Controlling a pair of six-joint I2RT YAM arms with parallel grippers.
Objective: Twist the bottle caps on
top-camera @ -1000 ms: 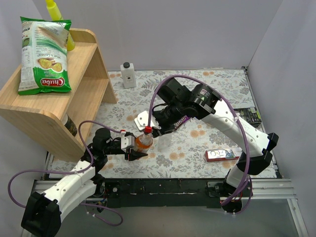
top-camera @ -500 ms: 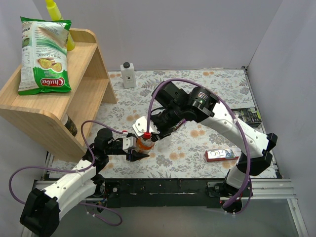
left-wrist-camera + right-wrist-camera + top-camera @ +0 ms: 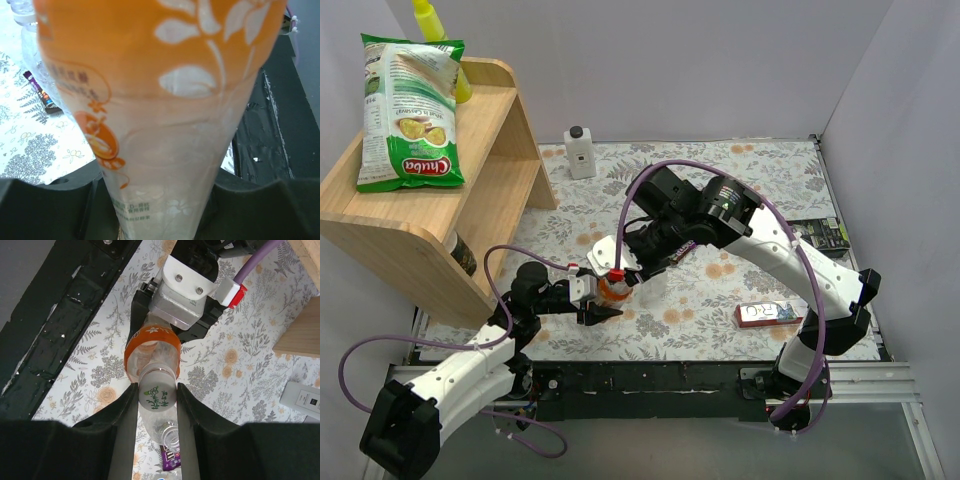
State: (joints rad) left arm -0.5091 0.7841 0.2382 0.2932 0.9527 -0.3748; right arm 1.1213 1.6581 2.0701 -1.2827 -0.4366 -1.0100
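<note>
Orange bottle tight in the left claw, whitish cap atop it tight in the right claw.

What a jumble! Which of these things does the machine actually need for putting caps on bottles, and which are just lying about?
Part of the job: orange bottle, whitish cap, clear bottle.

Just lying about: crisp bag, wooden shelf, white square bottle, purple sweet packet, small box.
</note>
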